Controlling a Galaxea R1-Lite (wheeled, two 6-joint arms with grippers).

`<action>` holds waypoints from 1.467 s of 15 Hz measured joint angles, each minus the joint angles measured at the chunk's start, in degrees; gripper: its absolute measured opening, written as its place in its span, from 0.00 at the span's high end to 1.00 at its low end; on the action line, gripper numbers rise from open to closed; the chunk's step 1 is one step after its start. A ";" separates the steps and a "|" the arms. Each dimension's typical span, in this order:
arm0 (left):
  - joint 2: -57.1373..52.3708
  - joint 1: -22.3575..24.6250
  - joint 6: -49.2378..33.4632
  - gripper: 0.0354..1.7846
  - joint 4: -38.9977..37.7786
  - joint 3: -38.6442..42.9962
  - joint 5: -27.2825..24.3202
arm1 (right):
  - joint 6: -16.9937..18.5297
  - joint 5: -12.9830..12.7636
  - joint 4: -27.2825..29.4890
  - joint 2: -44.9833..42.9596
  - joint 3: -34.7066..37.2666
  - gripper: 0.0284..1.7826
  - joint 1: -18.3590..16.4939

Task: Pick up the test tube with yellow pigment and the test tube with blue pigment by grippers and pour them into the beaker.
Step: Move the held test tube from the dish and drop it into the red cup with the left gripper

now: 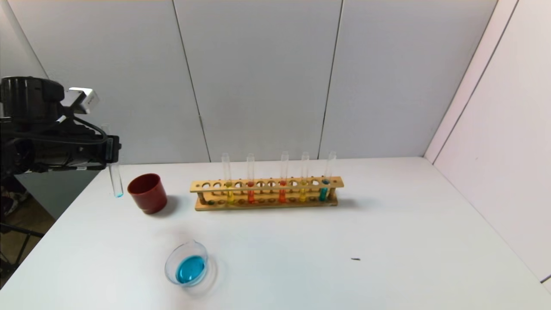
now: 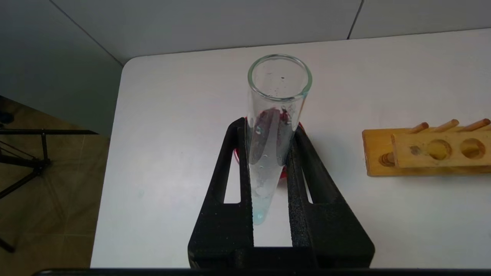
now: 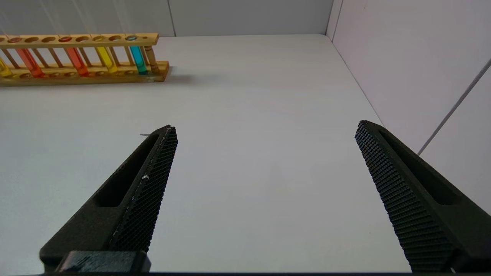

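Between the black fingers of the left gripper (image 2: 268, 132), which are pressed in on its glass from both sides, the test tube with blue pigment (image 2: 274, 126) stands roughly upright, open mouth up; only a faint trace of blue remains at its rounded base and droplets cling to the inner wall. From the head view, this gripper (image 1: 112, 148) hangs at the table's far left, above the surface, with the tube (image 1: 115, 178) reaching down just left of the dark-red cup (image 1: 147, 193). Nearer the robot sits the beaker (image 1: 187, 264), resting on the white table (image 1: 387, 241) and holding a pool of bright blue liquid. To the right of the cup, the wooden rack (image 1: 267, 193) stands lengthwise along the back of the table with five tubes upright in it: a test tube with yellow pigment (image 1: 227, 178) at its left end, two tubes of orange-red liquid (image 1: 251, 178) beside it, another yellow tube (image 1: 304, 177), and a teal tube (image 1: 327, 181) at the right end. A small dark speck (image 1: 355, 259) lies on the table toward the right. Well apart from all this, the right gripper (image 3: 264, 132) hovers over bare table with its fingers spread wide and nothing between them; it does not show in the head view.
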 joint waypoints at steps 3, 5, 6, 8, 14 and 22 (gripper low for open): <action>3.78 -0.67 -1.27 0.85 -7.01 -0.37 0.27 | 0.00 0.02 0.00 0.00 0.00 0.05 0.00; 5.49 -1.58 -1.19 0.85 -7.75 -0.50 0.51 | 0.00 0.00 0.00 0.00 0.00 0.05 0.00; 6.34 -1.83 -1.18 0.85 -7.94 -0.74 0.68 | 0.00 0.00 0.00 0.00 0.00 0.05 0.00; 8.30 -2.33 -1.16 0.85 -9.96 -1.38 2.27 | 0.00 0.00 0.00 0.00 0.00 0.05 0.00; 12.24 -2.55 -0.96 0.85 -15.66 -2.07 2.79 | -0.02 0.00 0.00 0.00 0.00 0.05 0.00; 13.29 -2.84 -1.44 0.85 -17.24 2.12 2.80 | -0.02 0.02 0.00 0.00 0.00 0.05 0.00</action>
